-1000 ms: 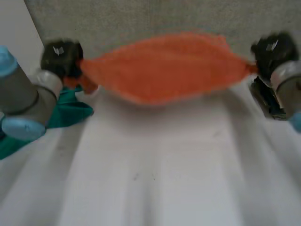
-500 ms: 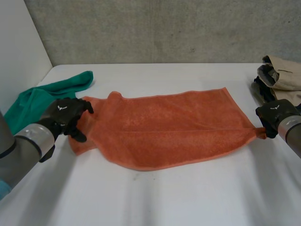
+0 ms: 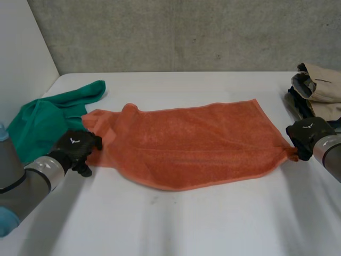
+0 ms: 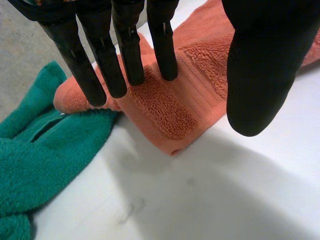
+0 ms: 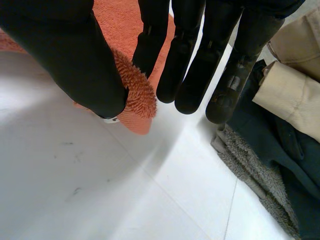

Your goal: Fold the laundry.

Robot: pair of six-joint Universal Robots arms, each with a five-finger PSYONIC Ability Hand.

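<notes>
One orange towel (image 3: 192,144) lies on the white surface (image 3: 186,229). The left hand (image 3: 77,148) rests straight fingers (image 4: 127,55) on one corner; the right hand (image 3: 302,134) pinches the opposite corner.

white table (image 3: 176,224) | orange towel (image 3: 186,149) spread mid | green cloth (image 3: 48,117) left | clothes pile (image 3: 319,88) right

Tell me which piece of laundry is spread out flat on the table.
The orange towel, flat in the middle, one corner pinched by the right hand. The green towel lies bunched, and the beige garment sits heaped on dark clothes.
</notes>
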